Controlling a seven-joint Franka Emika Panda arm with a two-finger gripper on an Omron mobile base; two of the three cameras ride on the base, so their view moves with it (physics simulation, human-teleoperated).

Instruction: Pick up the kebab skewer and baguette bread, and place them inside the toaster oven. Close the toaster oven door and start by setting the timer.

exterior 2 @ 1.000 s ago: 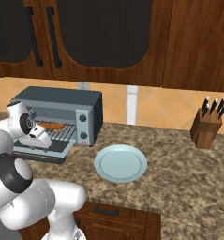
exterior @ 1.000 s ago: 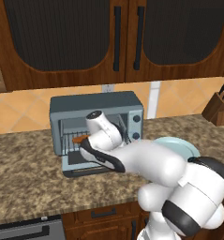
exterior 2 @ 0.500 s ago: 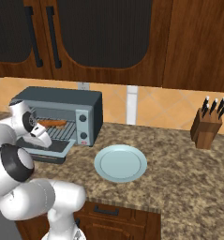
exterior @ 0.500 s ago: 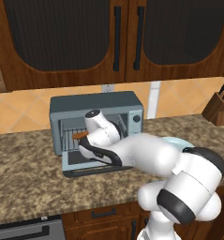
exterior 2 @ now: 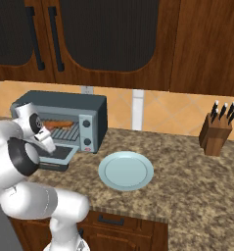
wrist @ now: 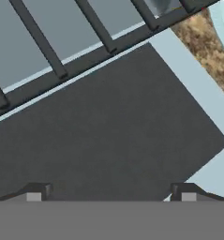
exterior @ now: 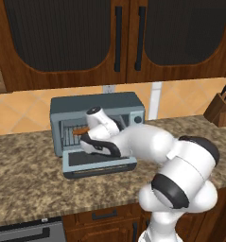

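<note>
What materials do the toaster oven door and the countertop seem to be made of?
The toaster oven door: probably painted metal, smooth matte grey-blue frame, with a dark glass-like window. The countertop: looks like polished granite, given its speckled brown and grey pattern.

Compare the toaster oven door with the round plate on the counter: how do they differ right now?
The toaster oven door is a rectangular grey-blue panel with a dark window, folded down open under the gripper; the plate is round, pale blue and plain. The door is hinged to the toaster oven; the plate sits apart, to the oven's right. Both lie roughly flat, with nothing resting on them.
</note>
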